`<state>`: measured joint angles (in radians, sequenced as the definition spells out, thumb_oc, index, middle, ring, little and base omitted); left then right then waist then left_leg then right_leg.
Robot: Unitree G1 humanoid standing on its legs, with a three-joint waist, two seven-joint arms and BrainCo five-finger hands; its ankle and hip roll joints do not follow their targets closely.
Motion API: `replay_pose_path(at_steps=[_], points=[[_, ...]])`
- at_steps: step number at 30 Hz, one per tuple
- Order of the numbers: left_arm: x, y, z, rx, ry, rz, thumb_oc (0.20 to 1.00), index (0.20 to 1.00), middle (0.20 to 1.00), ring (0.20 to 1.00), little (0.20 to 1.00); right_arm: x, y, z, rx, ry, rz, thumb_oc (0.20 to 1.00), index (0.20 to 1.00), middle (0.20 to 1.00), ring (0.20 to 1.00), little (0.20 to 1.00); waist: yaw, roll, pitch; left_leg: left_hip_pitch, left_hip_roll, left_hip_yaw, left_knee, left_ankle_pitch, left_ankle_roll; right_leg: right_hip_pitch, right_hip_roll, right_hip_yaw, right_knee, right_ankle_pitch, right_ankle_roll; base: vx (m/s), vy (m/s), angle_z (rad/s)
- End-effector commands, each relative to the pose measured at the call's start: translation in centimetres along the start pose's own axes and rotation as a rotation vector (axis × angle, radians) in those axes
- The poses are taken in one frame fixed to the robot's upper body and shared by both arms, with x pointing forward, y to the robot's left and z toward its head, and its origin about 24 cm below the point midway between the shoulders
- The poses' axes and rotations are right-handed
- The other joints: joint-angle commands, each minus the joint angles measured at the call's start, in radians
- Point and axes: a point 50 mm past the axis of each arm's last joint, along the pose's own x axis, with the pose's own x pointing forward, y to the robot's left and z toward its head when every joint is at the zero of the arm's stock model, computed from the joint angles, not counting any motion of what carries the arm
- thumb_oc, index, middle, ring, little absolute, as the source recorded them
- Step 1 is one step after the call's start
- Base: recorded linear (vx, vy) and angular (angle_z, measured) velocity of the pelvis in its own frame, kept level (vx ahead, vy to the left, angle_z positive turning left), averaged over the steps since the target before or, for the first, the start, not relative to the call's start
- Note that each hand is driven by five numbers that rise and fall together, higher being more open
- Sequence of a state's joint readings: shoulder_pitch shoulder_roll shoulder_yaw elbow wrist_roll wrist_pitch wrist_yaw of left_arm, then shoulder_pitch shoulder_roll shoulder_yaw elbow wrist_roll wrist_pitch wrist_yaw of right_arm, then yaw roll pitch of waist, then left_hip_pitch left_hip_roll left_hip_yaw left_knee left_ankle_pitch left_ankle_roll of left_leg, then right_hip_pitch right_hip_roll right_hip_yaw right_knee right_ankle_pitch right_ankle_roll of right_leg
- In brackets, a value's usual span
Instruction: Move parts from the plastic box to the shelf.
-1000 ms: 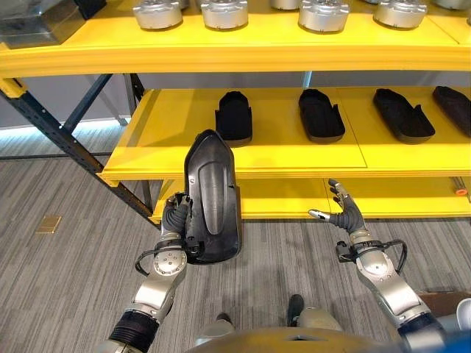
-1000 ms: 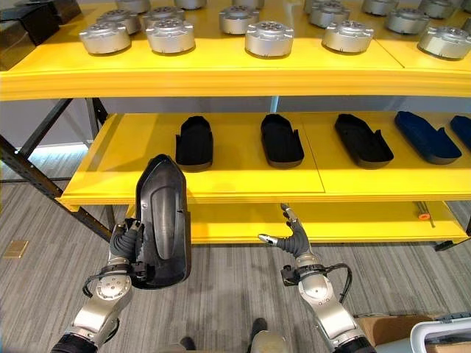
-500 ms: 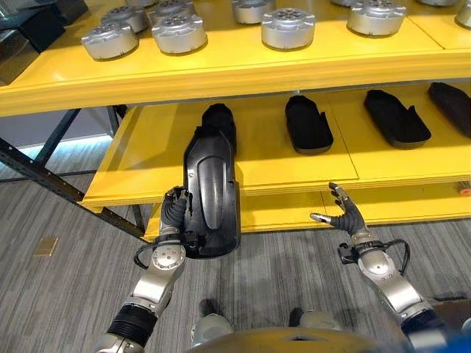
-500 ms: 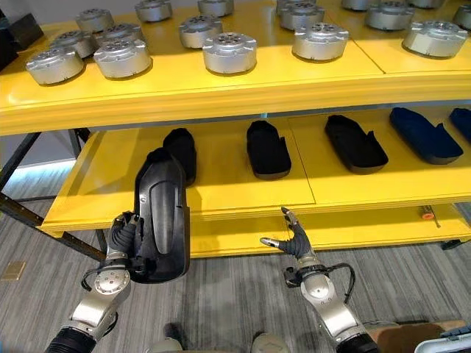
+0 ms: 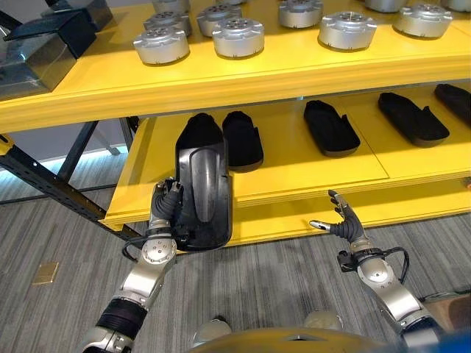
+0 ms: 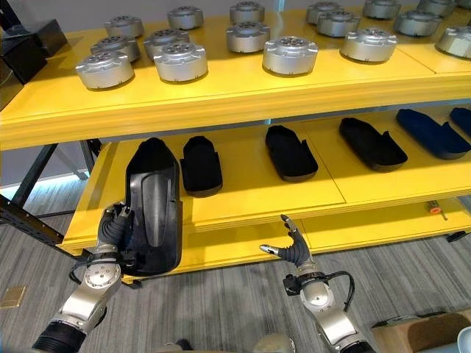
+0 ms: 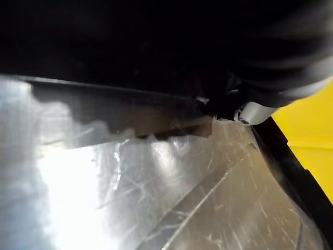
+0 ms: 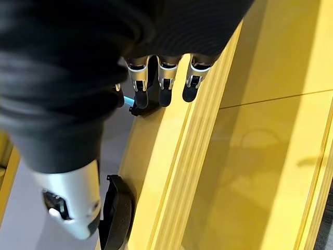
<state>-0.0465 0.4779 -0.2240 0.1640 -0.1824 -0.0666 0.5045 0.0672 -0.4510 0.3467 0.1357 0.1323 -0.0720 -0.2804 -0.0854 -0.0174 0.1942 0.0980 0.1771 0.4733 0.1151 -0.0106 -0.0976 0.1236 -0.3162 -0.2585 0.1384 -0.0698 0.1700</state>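
Left hand (image 5: 165,213) gripped a long black moulded part (image 5: 202,193) by its lower left edge, fingers curled round it, holding it upright against the front lip of the yellow shelf (image 5: 309,170). Further right, the right hand (image 5: 343,224) hovered before the shelf's edge, fingers spread, touching nothing.

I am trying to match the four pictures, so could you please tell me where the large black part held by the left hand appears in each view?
Left eye: black part, centre-left, against the yellow shelf, held by the left hand.
Right eye: lower left.
Left wrist: close, glossy surface.
Right wrist: not in view.
Shared landmark: the yellow shelf.
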Motion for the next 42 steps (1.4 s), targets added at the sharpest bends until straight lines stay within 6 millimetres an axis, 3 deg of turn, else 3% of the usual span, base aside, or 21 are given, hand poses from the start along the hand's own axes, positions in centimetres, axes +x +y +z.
replay_pose_path(at_steps=[1,8,12,13,14,15,16,20,21,26,30,36,39,42], points=[[1.0,-0.3,4.0,-0.048,-0.205,-0.004,0.200,0.200,0.200,0.200,0.200,0.5,-1.0,3.1,0.016,-0.166,-0.042,1.000,1.000,1.000,1.000,1.000,0.020,0.044,-0.024,-0.054,0.036,-0.143,0.027,0.010,0.035,-0.019,0.042,-0.006,0.133,-0.057,-0.020,0.07,0.432,-0.12],[1.0,-0.6,4.9,-0.064,-0.240,-0.034,0.200,0.200,0.200,0.200,0.200,0.9,-0.8,4.9,-0.010,-0.241,-0.034,1.000,1.000,1.000,1.000,1.000,0.083,0.031,-0.010,-0.044,-0.068,-0.136,0.002,-0.033,0.114,-0.067,-0.015,-0.078,0.307,-0.010,0.004,0.03,0.303,-0.33],[0.9,-0.6,4.8,-0.065,-0.237,-0.040,0.200,0.200,0.200,0.200,0.200,1.1,-0.7,5.9,-0.024,-0.286,-0.011,1.000,1.000,1.000,1.000,1.000,0.109,0.028,-0.003,-0.013,-0.093,-0.103,-0.020,-0.047,0.132,-0.121,-0.033,-0.130,0.379,0.044,0.007,0.06,0.182,-0.51],[1.0,-0.4,5.0,-0.055,-0.238,-0.027,0.200,0.200,0.200,0.200,0.200,1.0,-1.0,6.7,-0.008,-0.333,0.004,1.000,1.000,1.000,1.000,1.000,0.072,0.005,0.014,0.022,-0.107,-0.101,-0.042,-0.067,0.126,-0.180,0.057,-0.096,0.296,0.059,0.010,0.21,-0.035,-0.09],[0.9,-0.4,5.0,-0.053,-0.231,-0.019,0.200,0.200,0.200,0.200,0.200,1.0,-1.3,6.9,0.006,-0.342,0.005,1.000,1.000,1.000,1.000,1.000,0.054,-0.013,0.020,0.044,-0.117,-0.100,-0.060,-0.074,0.116,-0.203,0.084,-0.093,0.179,0.109,0.014,0.33,-0.121,0.10],[0.5,-0.4,4.7,-0.046,-0.225,-0.020,0.200,0.200,0.200,0.200,0.200,0.9,-1.4,6.8,0.017,-0.338,0.004,1.000,1.000,1.000,1.000,1.000,0.034,-0.024,0.029,0.070,-0.128,-0.118,-0.074,-0.100,0.120,-0.247,0.084,-0.036,0.138,0.168,0.040,0.28,-0.182,0.41],[0.3,-0.4,4.6,-0.039,-0.227,-0.023,0.200,0.200,0.200,0.200,0.200,0.7,-1.4,6.6,0.023,-0.334,0.004,1.000,1.000,1.000,1.000,1.000,0.028,-0.025,0.028,0.071,-0.126,-0.126,-0.082,-0.095,0.119,-0.248,0.097,-0.013,0.119,0.155,0.038,0.24,-0.167,0.46],[-0.2,-0.3,4.3,-0.037,-0.220,-0.031,0.200,0.200,0.200,0.200,0.200,0.5,-1.6,6.2,0.020,-0.324,0.012,1.000,1.000,1.000,1.000,1.000,0.039,-0.022,0.016,0.074,-0.112,-0.126,-0.092,-0.074,0.098,-0.179,0.131,-0.045,0.044,0.102,0.015,0.12,-0.108,0.42],[-0.5,-0.1,4.1,-0.038,-0.213,-0.036,0.200,0.200,0.200,0.200,0.200,0.5,-1.7,5.8,0.016,-0.305,0.016,1.000,1.000,1.000,1.000,1.000,0.054,-0.017,-0.001,0.063,-0.103,-0.132,-0.097,-0.053,0.080,-0.123,0.148,-0.057,-0.002,0.078,-0.004,0.15,-0.129,0.20],[-0.7,0.2,3.4,-0.037,-0.182,-0.019,0.200,0.200,0.200,0.200,0.200,0.7,-1.4,5.5,-0.012,-0.301,0.051,1.000,1.000,1.000,1.000,1.000,0.074,-0.016,-0.029,0.045,-0.092,-0.125,-0.083,-0.048,0.063,-0.053,0.171,-0.076,-0.046,0.046,-0.028,0.12,-0.088,0.12],[-0.8,0.3,3.0,-0.047,-0.167,-0.008,0.200,0.200,0.200,0.200,0.200,0.8,-1.4,5.3,0.002,-0.275,0.065,1.000,1.000,1.000,1.000,1.000,0.080,-0.024,-0.041,0.026,-0.085,-0.111,-0.059,-0.051,0.058,-0.023,0.175,-0.084,-0.100,0.056,-0.038,0.14,-0.084,-0.01],[-0.7,0.8,3.1,-0.024,-0.182,0.004,0.200,0.200,0.200,0.200,0.200,0.9,-1.1,5.5,0.017,-0.283,0.081,1.000,1.000,1.000,1.000,1.000,0.089,-0.012,-0.029,0.013,-0.069,-0.125,-0.091,-0.023,0.036,-0.015,0.180,-0.098,-0.135,0.064,-0.035,0.03,-0.107,0.05],[-0.6,1.1,3.2,-0.009,-0.199,0.023,0.200,0.200,0.200,0.200,0.200,0.6,-1.0,5.3,0.029,-0.273,0.087,1.000,1.000,1.000,1.000,1.000,0.078,-0.009,-0.025,-0.010,-0.058,-0.072,-0.013,-0.049,0.038,-0.025,0.167,-0.127,-0.106,0.046,-0.047,0.00,-0.102,0.18],[0.0,0.9,3.6,-0.044,-0.193,0.047,0.200,0.200,0.200,0.200,0.200,1.0,-1.1,5.4,-0.002,-0.271,0.085,1.000,1.000,1.000,1.000,1.000,0.064,-0.004,-0.008,-0.089,0.011,-0.053,0.161,-0.072,0.011,-0.032,0.151,-0.115,-0.068,0.012,-0.061,0.01,0.036,0.19]])
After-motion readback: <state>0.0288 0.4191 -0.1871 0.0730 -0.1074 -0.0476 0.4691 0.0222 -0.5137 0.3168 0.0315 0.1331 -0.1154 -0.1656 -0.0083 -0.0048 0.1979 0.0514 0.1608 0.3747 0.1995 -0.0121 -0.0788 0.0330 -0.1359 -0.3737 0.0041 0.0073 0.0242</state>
